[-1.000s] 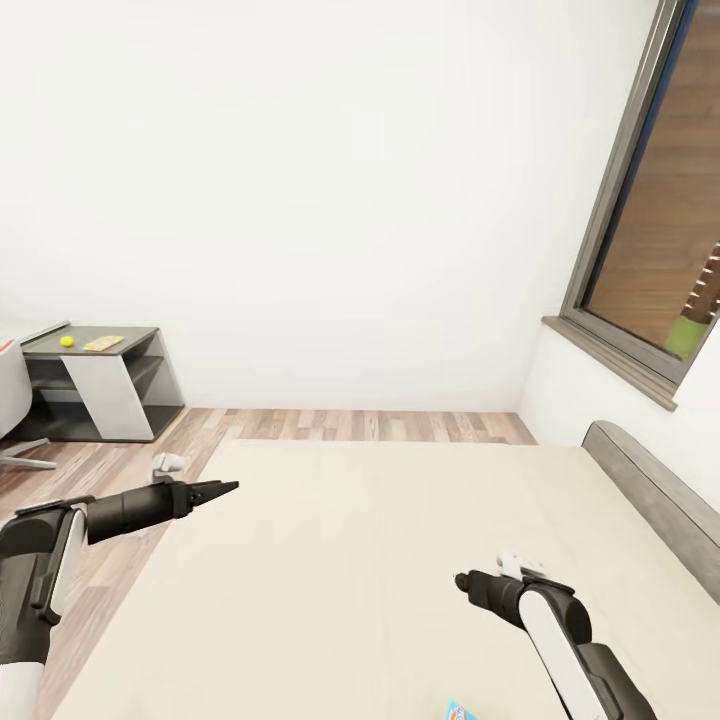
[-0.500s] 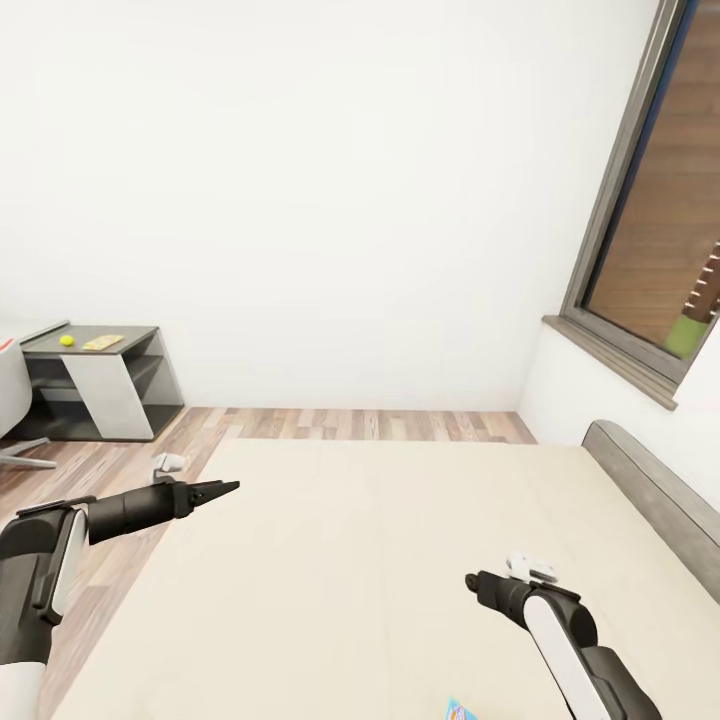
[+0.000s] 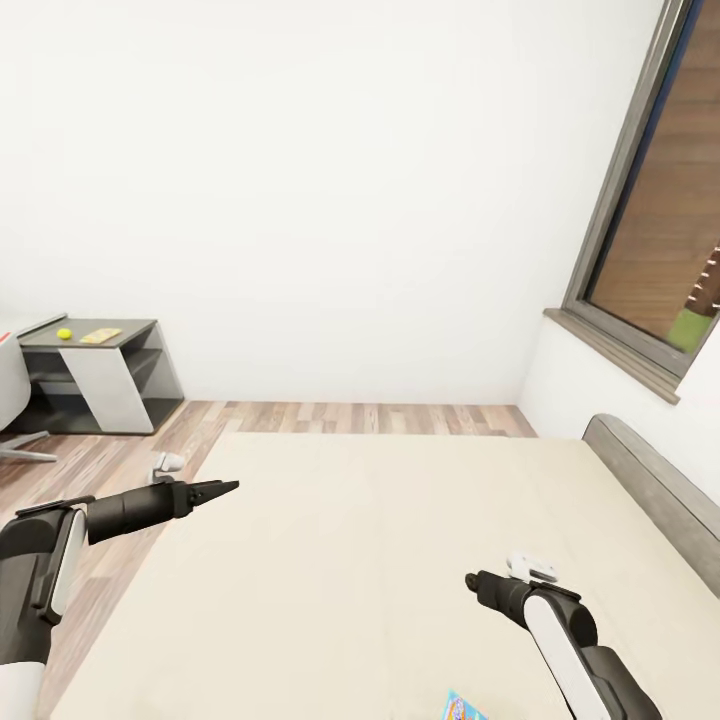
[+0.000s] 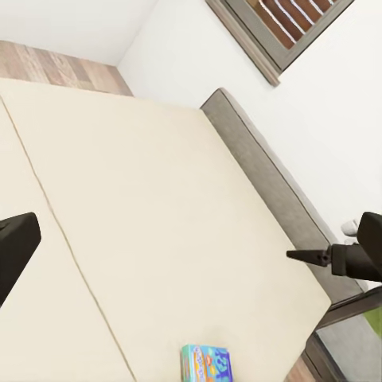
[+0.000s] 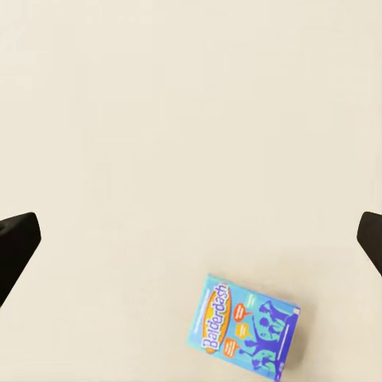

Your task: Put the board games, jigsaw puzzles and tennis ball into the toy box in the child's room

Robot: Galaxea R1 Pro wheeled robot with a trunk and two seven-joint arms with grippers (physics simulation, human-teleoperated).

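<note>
Far left by the wall: table (image 3: 120, 328) bearing tennis ball (image 3: 64, 333) and, just beside it, a flat yellowish item (image 3: 101, 336), too small to identify. Left gripper (image 3: 228, 487): over the bed's left edge, jaws apart. Bed (image 3: 380, 540): cream cover, grey headboard at right. Right gripper (image 3: 468, 578): above the bed, jaws apart. Blue board game (image 5: 248, 326): flat on the cover, near edge.

small blue board game (image 5: 247, 324) flat on cream bed (image 5: 159, 119)
</note>
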